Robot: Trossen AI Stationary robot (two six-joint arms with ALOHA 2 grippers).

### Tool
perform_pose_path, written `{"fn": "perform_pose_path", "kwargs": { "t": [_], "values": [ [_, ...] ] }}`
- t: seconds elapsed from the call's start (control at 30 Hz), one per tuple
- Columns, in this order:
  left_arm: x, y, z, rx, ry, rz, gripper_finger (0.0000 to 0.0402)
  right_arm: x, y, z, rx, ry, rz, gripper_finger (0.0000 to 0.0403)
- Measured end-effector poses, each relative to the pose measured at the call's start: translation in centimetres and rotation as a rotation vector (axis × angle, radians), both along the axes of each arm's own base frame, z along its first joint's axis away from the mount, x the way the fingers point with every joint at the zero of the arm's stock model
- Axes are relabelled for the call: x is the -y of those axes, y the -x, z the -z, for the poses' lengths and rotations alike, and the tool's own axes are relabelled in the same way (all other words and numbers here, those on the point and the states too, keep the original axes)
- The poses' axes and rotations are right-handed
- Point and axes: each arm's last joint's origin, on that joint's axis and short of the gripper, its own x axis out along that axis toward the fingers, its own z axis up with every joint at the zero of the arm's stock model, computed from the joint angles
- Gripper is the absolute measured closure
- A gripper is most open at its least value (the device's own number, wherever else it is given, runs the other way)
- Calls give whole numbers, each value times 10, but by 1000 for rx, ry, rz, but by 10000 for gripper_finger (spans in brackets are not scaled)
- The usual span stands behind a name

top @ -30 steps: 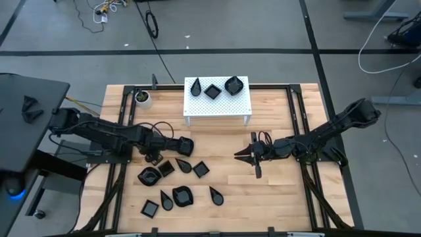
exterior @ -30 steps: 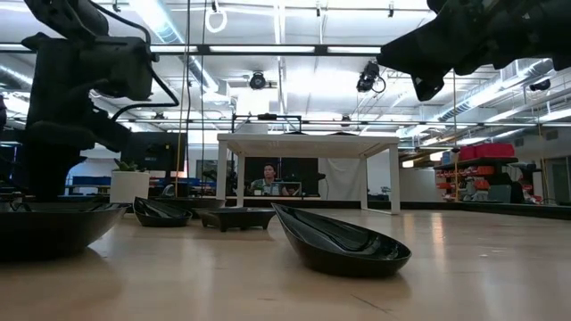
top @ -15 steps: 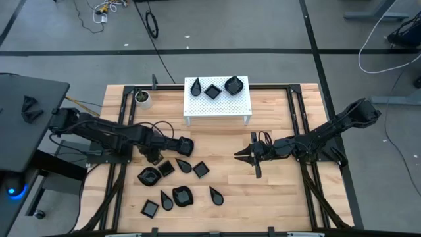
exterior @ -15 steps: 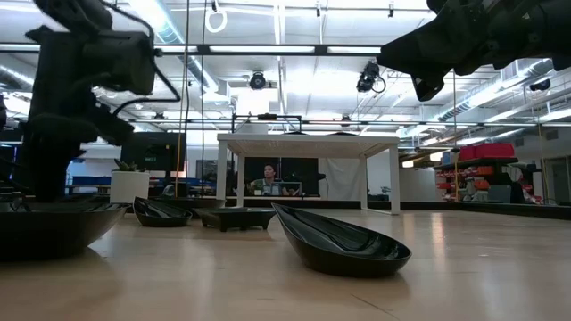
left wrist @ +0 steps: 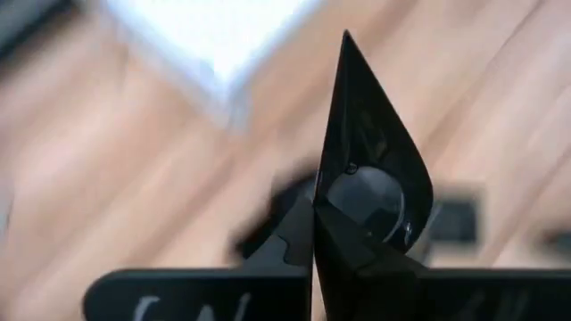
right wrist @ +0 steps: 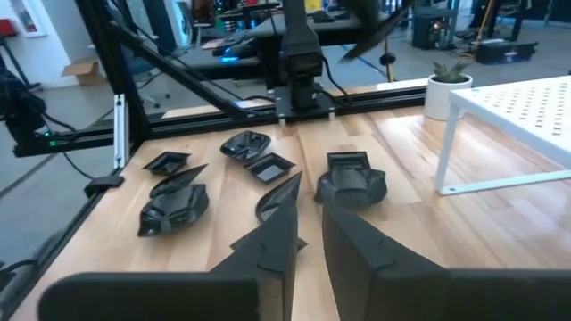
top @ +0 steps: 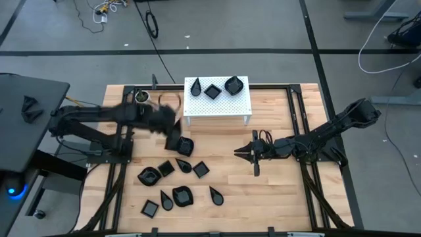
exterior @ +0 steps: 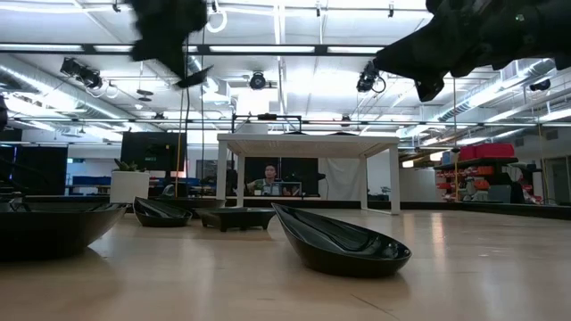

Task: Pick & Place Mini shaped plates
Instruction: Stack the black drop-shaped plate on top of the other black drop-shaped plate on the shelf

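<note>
Left fingers: clamped on a teardrop plate point(left wrist: 366, 169), point away from the wrist.
Left gripper point(top: 172, 118): raised, blurred, beside the white perforated stand point(top: 217, 105).
Right gripper point(top: 242, 154): narrow gap, empty, over bare table point(top: 276, 197).
Stand holds: teardrop, square, shell plates point(top: 212, 88).
Loose plates point(top: 174, 181): clustered front-left on the table.
Hard to see: white cup point(top: 142, 97), partly hidden by the arm.

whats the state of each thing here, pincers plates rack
left pincer: shut on the teardrop plate, up above the table
teardrop plate: held on edge, off the table
right pincer: slightly open, empty, hovering
white rack: upright, carrying three plates
loose plates: resting on the table, not stacked
</note>
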Motion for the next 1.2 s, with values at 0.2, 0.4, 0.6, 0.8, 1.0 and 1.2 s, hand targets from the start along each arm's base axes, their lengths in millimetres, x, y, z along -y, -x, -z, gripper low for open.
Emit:
{"fn": "perform_pose_path", "kwargs": {
  "t": [0.2,0.4,0.6,0.8,1.0,1.2],
  "values": [
    [-66,-20,-24,311,-95,-35,398,0,0,-2,18,-19,2,341],
    [-134,-33,-2,360,-94,-152,395,0,-1,-4,38,-30,2,341],
    [-174,-39,29,293,-81,-230,395,0,-1,-4,38,-40,4,341],
    [-187,-41,46,244,-58,-260,385,0,-1,-4,38,-40,4,341],
    [-187,-43,47,248,-57,-252,384,0,-1,-4,38,-40,4,341],
    [-187,-42,46,255,-61,-252,383,0,-1,-4,38,-40,4,341]
  ]
}}
